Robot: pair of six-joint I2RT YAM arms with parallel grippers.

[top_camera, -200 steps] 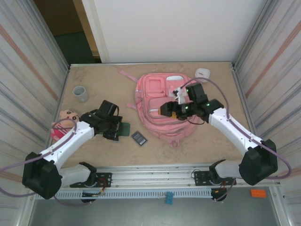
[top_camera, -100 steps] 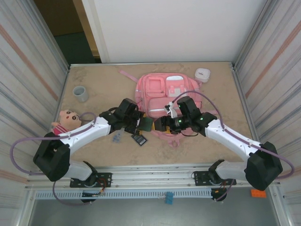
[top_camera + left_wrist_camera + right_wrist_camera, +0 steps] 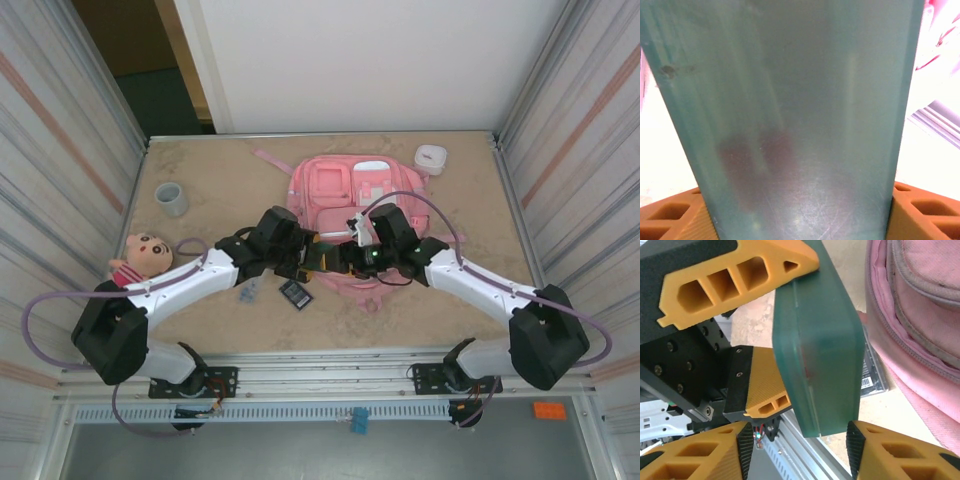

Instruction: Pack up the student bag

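The pink student bag (image 3: pixel 360 190) lies flat at the back middle of the table, and its edge (image 3: pixel 920 315) shows in the right wrist view. My left gripper (image 3: pixel 303 258) is shut on a translucent green flat case (image 3: pixel 318 258), held just in front of the bag's lower left corner. The case (image 3: pixel 790 120) covers most of the left wrist view, between my orange fingers (image 3: pixel 670 215). My right gripper (image 3: pixel 800 445) is open, its jaws on either side of the free end of the case (image 3: pixel 822 360), with a gap on the left side.
A black calculator-like item (image 3: pixel 295 293) lies on the table in front of the bag, with a small grey object (image 3: pixel 248 291) beside it. A doll (image 3: pixel 140 255) and a grey cup (image 3: pixel 170 198) are at the left. A small white box (image 3: pixel 431 157) sits at the back right.
My left arm swung right, carrying the green case to the bag's front left. My right gripper came down off the bag to the case, and its jaws have narrowed.
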